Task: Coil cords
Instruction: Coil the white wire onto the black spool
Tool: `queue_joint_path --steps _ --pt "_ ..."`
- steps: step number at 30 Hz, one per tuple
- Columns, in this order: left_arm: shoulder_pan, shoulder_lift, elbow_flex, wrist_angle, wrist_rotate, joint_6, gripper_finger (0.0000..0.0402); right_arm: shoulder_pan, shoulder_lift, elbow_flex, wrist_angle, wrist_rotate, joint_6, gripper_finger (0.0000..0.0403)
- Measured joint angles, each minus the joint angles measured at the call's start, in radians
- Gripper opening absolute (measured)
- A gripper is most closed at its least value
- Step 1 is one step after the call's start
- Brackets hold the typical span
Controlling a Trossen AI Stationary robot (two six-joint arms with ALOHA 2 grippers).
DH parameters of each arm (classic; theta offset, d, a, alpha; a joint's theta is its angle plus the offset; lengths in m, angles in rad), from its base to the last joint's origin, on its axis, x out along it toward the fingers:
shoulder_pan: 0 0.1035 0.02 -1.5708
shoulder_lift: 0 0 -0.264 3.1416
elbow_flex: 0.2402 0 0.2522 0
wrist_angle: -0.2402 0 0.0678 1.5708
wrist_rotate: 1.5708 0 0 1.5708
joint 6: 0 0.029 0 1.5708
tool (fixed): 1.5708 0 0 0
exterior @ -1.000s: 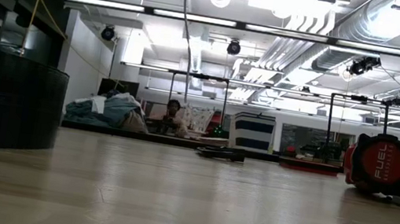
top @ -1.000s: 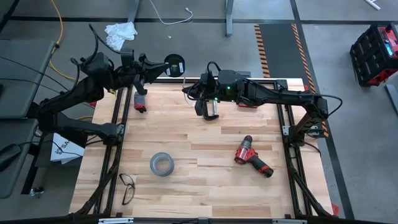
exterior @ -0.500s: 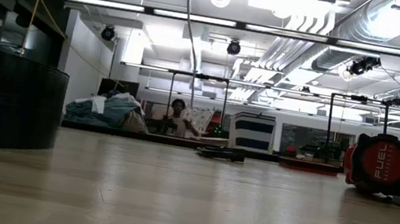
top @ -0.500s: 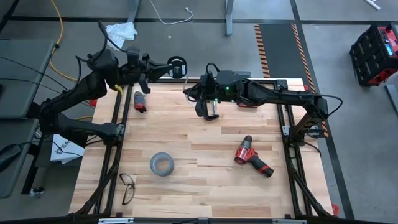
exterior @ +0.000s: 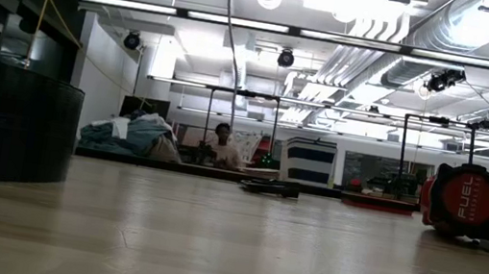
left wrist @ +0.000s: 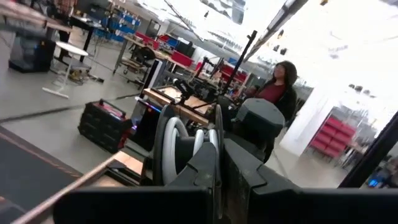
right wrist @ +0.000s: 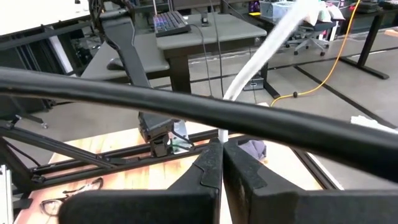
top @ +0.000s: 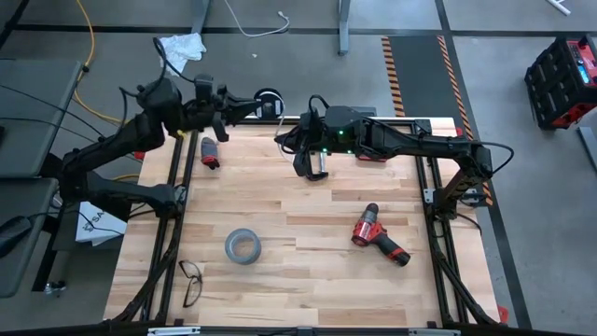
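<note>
Wooden table (top: 308, 280) carries a grey tape roll (top: 242, 246), a red drill (top: 379, 233) and glasses (top: 190, 281), with grey floor around it. Left tool (top: 250, 105), off the table's far edge, is clamped on the black disc (top: 268, 101); its white cable (left wrist: 173, 142) shows coiled on the disc in the left wrist view, partly hidden behind the fingers. Right tool (top: 311, 161), over the far middle of the table, is closed on a white strand (right wrist: 268, 38), apparently that cable, though its run between the arms is hard to make out.
</note>
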Motion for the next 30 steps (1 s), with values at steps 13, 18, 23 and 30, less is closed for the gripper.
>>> queue_joint_path --steps 13,18,23,30 --pt "-0.01 -0.009 -0.211 0.273 -0.002 -0.158 0.0004 0.0 0.0 0.0 0.0 -0.016 0.001 0.0" --pt "-0.01 -0.009 -0.211 0.287 -0.007 -0.158 0.0004 0.0 0.0 0.0 -0.008 -0.019 0.008 0.0" --pt "-0.009 -0.009 -0.211 0.345 -0.027 -0.157 0.0004 0.0 0.0 0.0 -0.022 -0.03 0.023 0.0" --pt "-0.009 -0.007 -0.211 0.384 -0.03 -0.16 0.0004 0.0 0.0 0.0 -0.022 -0.044 0.036 0.0"
